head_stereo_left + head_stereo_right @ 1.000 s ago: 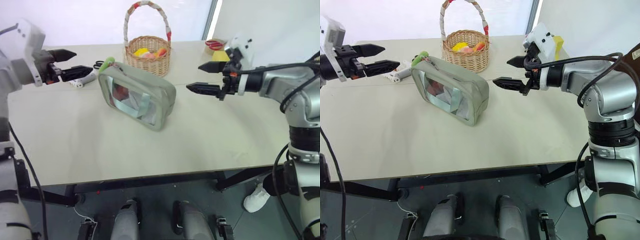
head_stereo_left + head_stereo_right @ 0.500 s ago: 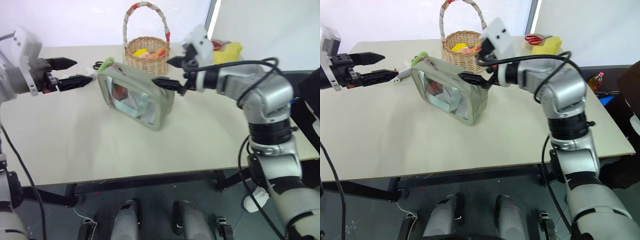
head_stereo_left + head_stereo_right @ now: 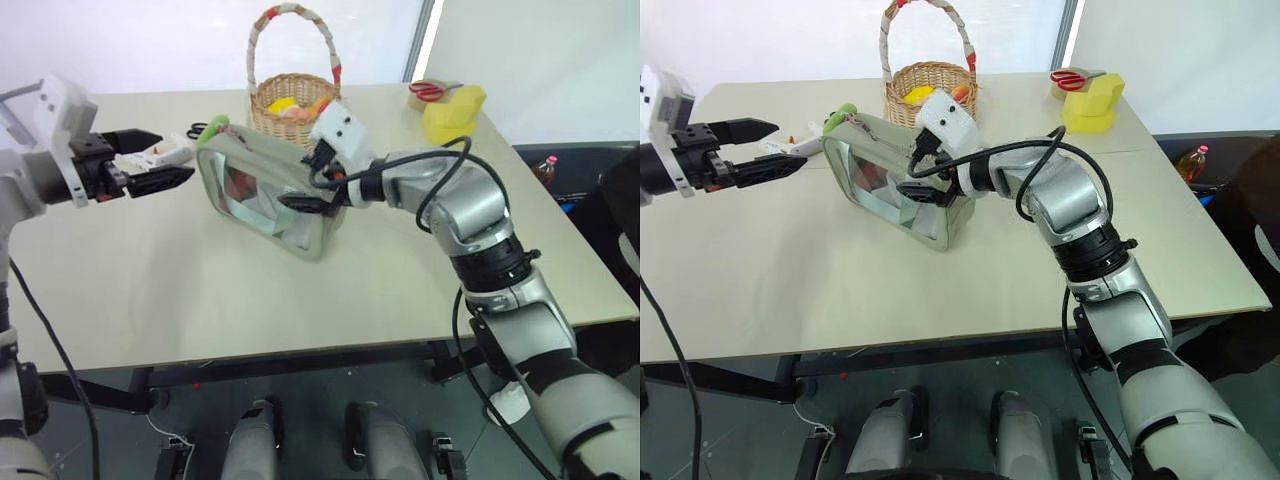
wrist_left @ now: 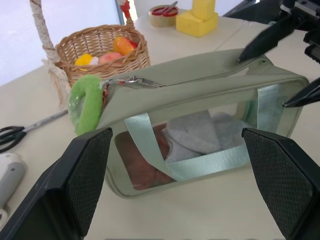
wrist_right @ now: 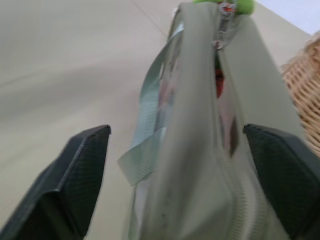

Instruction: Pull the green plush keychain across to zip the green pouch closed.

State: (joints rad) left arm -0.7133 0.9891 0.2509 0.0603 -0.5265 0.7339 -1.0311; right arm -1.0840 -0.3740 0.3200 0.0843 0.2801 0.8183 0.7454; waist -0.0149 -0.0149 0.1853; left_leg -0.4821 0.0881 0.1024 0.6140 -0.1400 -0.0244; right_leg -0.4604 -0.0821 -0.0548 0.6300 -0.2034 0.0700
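Pouch soft and light, mid-worktop, zip unclosed.
My right gripper [image 3: 923,175] straddles green pouch [image 3: 275,190] right end, jaws apart; left gripper [image 3: 150,160] open, near fuzzy green plush keychain [image 4: 86,103] — pinch there.

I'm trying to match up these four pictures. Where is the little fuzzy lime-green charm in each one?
Left eye view: green plush keychain at the green pouch's far-left corner.
Right eye view: same corner.
Left wrist view: hanging at the pouch's end.
Right wrist view: past the pouch's far end.
Shared landmark: the wicker basket.
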